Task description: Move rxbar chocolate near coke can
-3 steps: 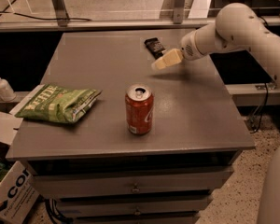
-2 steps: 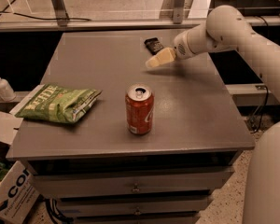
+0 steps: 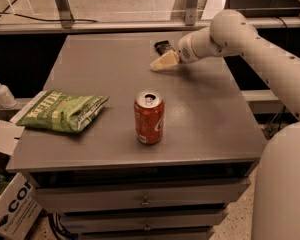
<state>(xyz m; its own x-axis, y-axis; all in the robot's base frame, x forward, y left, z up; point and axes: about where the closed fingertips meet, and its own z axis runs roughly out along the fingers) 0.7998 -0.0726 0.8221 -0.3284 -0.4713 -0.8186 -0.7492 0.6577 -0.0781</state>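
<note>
Far left, off the surface: a small pump bottle (image 3: 1, 91) stands upright on a ledge. Below it a cardboard box (image 3: 12, 209) sits on the floor with bold dark letters on its side. We cannot make out what is in it.

Left part of the surface (image 3: 205, 119): a green chip bag (image 3: 65, 111) lies flat, looks sealed, and has one corner near the left edge.

Middle, toward the front: the can (image 3: 149, 117) stands upright, red with white script. Its silver top shows a dark opening beside the tab. We cannot see any contents. It stands apart from the bag and well apart from the bar.

Under the surface: shut drawers (image 3: 145, 201), stacked, each with a small pull at centre.

Far edge, right of middle: the bar (image 3: 163, 47) lies flat on the surface as a small dark rectangle, glossy, much lower than the can. Any print on it is too faint to read. Its right end is hidden behind the pincer.

Just in front of the bar: the pincer (image 3: 162, 63), cream coloured, points left and slightly down, low over the surface. It shows as a single tapering wedge. We cannot tell whether it is apart or together, nor whether it touches the bar.

Right: the white arm (image 3: 240, 31) reaches in from the right side, its elbow high over the far right corner.
</note>
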